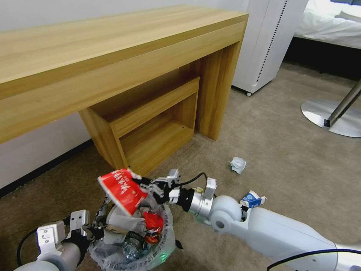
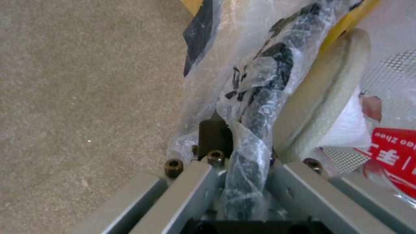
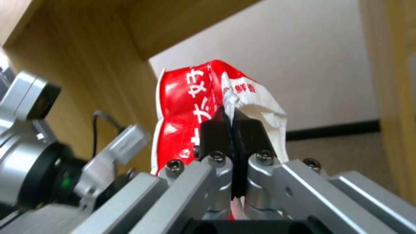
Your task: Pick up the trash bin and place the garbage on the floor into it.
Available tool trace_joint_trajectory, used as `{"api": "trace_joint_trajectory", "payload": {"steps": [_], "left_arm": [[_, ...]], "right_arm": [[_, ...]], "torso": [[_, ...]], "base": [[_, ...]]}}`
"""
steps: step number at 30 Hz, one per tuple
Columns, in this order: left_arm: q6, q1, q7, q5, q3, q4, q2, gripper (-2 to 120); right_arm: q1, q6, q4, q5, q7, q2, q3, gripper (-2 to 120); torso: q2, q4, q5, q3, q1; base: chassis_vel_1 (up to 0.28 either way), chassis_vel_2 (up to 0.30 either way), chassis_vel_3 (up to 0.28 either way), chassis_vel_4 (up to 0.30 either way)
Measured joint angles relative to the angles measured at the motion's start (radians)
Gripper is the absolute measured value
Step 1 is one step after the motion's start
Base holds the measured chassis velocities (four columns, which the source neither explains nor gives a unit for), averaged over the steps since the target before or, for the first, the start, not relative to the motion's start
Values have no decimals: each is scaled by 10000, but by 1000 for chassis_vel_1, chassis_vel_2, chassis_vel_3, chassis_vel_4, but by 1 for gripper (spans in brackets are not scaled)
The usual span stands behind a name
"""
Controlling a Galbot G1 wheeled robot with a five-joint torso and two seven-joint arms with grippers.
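1. Well, the desk [image 1: 113, 49] is the biggest thing before me, light wood, with an open shelf unit [image 1: 150, 124] tucked under it against the wall
2. The floor [image 1: 285, 150] is beige carpet, running from the desk out to a white cabinet [image 1: 267, 41] and a round metal stand base [image 1: 331, 116] on my right
3. My right arm [image 1: 270, 229] reaches across from the lower right toward the bin
4. The bin [image 1: 150, 256] sits at the bottom of the head view, just left of centre, its rim wrapped in a crinkled clear bag [image 2: 255, 107]; it is already stuffed with a white slipper [image 2: 320, 97], red wrappers and a bottle
5. My left gripper [image 1: 84, 227] is at the bin's left edge, fingers clamped tight on the bagged rim; the left wrist view shows the rim running between the fingers
6. The red wrapper [image 1: 124, 190] hangs tilted above the bin's open top, close to the heap inside; I cannot tell whether they touch
7. My right gripper [image 3: 234, 130] has its black pads [image 3: 212, 133] pinched together on that wrapper's torn edge, almost no gap between them
8. A blue-white carton [image 1: 252, 199] lies on the carpet just behind my right arm
9. A crumpled white paper [image 1: 237, 164] lies on the carpet farther out, well apart from the bin
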Motion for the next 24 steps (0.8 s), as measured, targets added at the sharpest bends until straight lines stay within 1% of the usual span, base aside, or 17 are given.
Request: {"api": "trace_joint_trajectory", "payload": {"steps": [3,13,17,18,19,20,21,23,24], "left_arm": [[-35,-2,24,170,15,0,-30,0],[-65,67,37,598,210,0,-168,0],[-76,96,48,738,275,0,-202,0],[-91,113,46,767,273,0,-201,0],[-107,136,58,821,273,0,-208,0],[-107,136,58,821,273,0,-208,0],[-116,156,76,867,276,0,-231,0],[-120,166,120,1087,374,19,-379,0],[-120,166,120,1087,374,19,-379,0]], "right_arm": [[-48,-35,63,-32,167,-6,-486,0],[-313,-125,247,-53,439,-164,-732,0],[-386,-222,293,-298,163,-410,-787,0],[-394,-227,255,-443,-20,-477,-774,3],[-392,-227,204,-513,-137,-507,-748,7],[-392,-227,204,-513,-137,-507,-748,7],[-378,-233,170,-540,-235,-525,-723,11],[-295,-285,114,-559,-381,-529,-692,22],[-295,-285,114,-559,-381,-529,-692,22]], "torso": [[0,0,0,0,0],[0,0,1,0,0],[0,0,1,0,0],[0,0,0,0,0],[0,-1,0,0,0],[0,-1,0,0,0],[-1,-1,2,0,0],[0,0,0,0,0],[0,0,0,0,0]], "base": [[0,0,0,0],[0,0,0,0],[0,0,0,0],[0,0,0,0],[0,0,0,0],[0,0,0,0],[0,0,0,0],[0,0,0,0],[0,0,0,0]]}}
